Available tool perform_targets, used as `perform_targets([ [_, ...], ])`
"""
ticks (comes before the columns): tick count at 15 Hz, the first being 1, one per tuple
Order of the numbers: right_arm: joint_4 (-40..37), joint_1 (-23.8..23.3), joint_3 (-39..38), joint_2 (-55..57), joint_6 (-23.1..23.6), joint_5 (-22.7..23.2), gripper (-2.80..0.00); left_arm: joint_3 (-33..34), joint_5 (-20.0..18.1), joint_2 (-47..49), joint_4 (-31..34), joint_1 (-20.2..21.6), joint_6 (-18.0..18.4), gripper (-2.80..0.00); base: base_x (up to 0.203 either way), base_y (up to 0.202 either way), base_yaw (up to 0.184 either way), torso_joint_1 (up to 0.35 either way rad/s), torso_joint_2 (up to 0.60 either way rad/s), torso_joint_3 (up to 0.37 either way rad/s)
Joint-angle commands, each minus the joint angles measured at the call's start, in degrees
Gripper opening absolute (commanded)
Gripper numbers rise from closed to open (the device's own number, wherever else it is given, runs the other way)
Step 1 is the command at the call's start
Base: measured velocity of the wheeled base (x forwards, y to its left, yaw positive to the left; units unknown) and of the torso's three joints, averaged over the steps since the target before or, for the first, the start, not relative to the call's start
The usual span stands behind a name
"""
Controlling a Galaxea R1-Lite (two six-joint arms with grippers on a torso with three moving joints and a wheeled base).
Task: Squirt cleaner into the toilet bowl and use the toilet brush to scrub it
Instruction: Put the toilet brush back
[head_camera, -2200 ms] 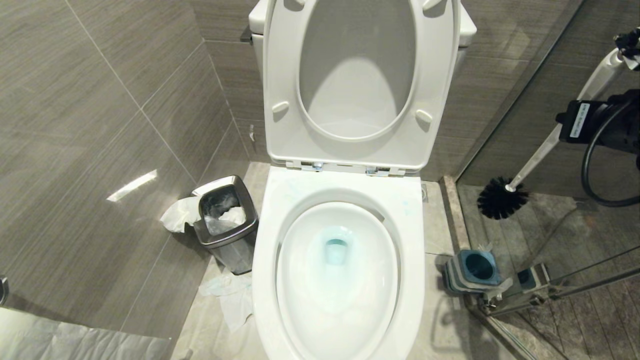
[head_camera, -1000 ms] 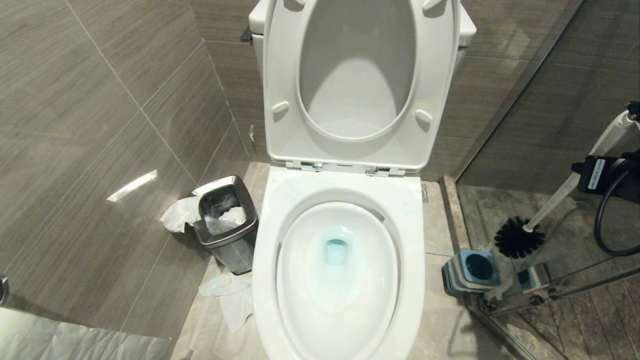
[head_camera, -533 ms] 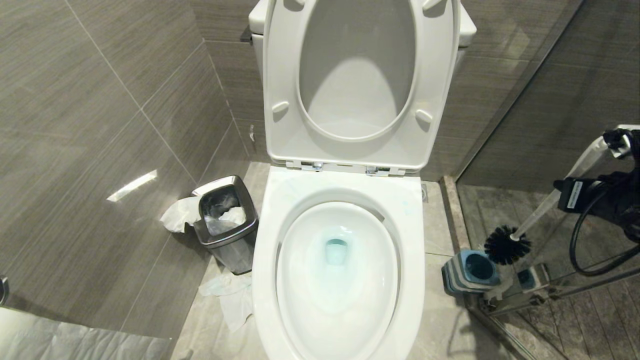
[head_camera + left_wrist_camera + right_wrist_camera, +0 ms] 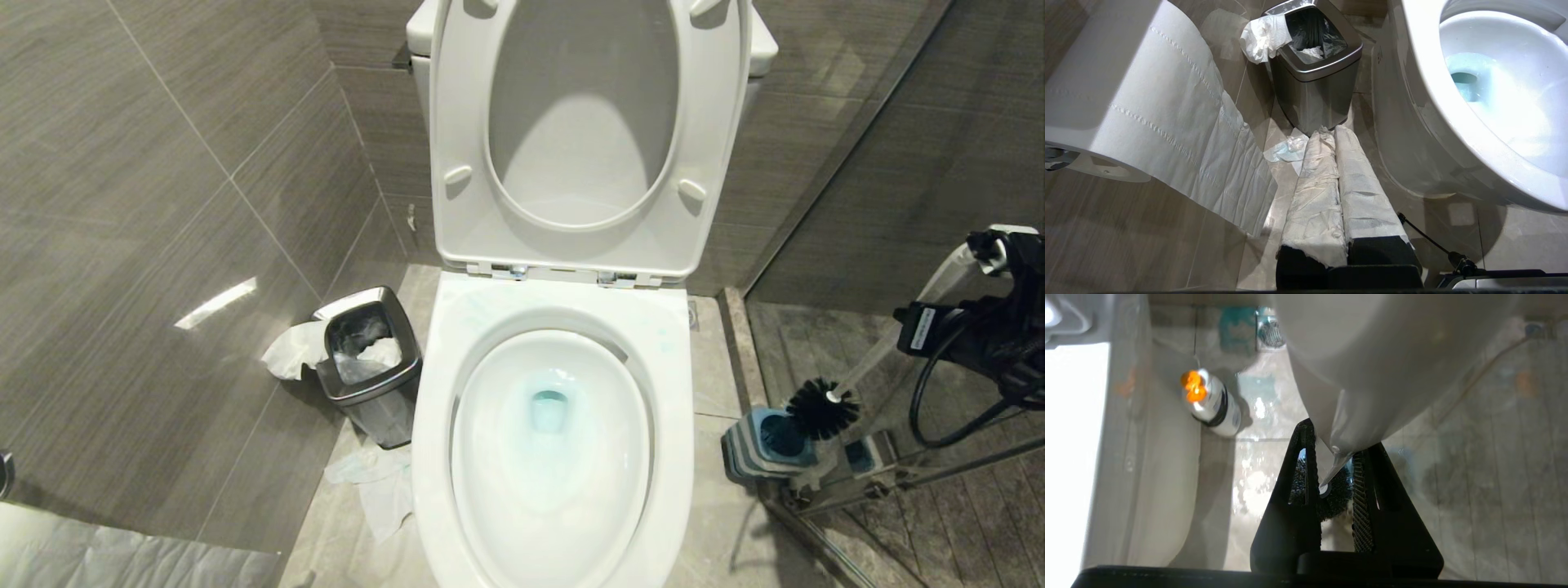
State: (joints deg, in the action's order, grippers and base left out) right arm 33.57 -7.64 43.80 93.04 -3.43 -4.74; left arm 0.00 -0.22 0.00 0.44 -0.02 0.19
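White plastic handle of the toilet brush (image 4: 886, 353) is being gripped by the right end effector (image 4: 1331, 473), clenched narrowly on it, so the dark bristle head is hanging just over its blue holder (image 4: 767, 441) beside the toilet bowl (image 4: 551, 457). Probably it is being put back. The left end effector (image 4: 1331, 143) is being kept closed, parked near the waste bin (image 4: 1312, 69).

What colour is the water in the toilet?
Pale turquoise-blue water, tinted by cleaner; the head view shows it best.

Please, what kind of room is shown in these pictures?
Most likely a bathroom with a shower area. A white toilet bowl stands against tiled walls, a steel waste bin sits beside it, and a toilet paper roll hangs nearby.
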Motion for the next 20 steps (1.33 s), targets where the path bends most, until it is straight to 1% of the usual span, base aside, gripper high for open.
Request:
perform_targets([
  [1, 2.5, -0.4, -0.3, 3.8, 0.0, 0.0, -2.8, 0.2, 0.0, 0.0, 0.0, 0.0, 0.0, -2.8, 0.0, 0.0, 0.0, 0.0, 0.0, 0.0],
  [8, 14.3, -1.8, -1.7, 13.5, 0.2, 0.6, -2.8, 0.2, 0.0, 0.0, 0.0, 0.0, 0.0, -2.8, 0.0, 0.0, 0.0, 0.0, 0.0, 0.0],
  [11, 17.4, -1.9, -3.9, 16.0, 0.3, 0.6, -2.8, 0.2, 0.0, 0.0, 0.0, 0.0, 0.0, -2.8, 0.0, 0.0, 0.0, 0.0, 0.0, 0.0],
  [14, 23.9, -2.0, -4.2, 20.4, 0.4, 0.6, -2.8, 0.2, 0.0, 0.0, 0.0, 0.0, 0.0, -2.8, 0.0, 0.0, 0.0, 0.0, 0.0, 0.0],
  [16, 28.7, -2.1, -4.3, 23.2, 1.9, 0.6, -2.8, 0.2, 0.0, 0.0, 0.0, 0.0, 0.0, -2.8, 0.0, 0.0, 0.0, 0.0, 0.0, 0.0],
  [20, 30.0, -2.1, -4.5, 25.0, 2.5, 0.6, -2.8, 0.2, 0.0, 0.0, 0.0, 0.0, 0.0, -2.8, 0.0, 0.0, 0.0, 0.0, 0.0, 0.0],
])
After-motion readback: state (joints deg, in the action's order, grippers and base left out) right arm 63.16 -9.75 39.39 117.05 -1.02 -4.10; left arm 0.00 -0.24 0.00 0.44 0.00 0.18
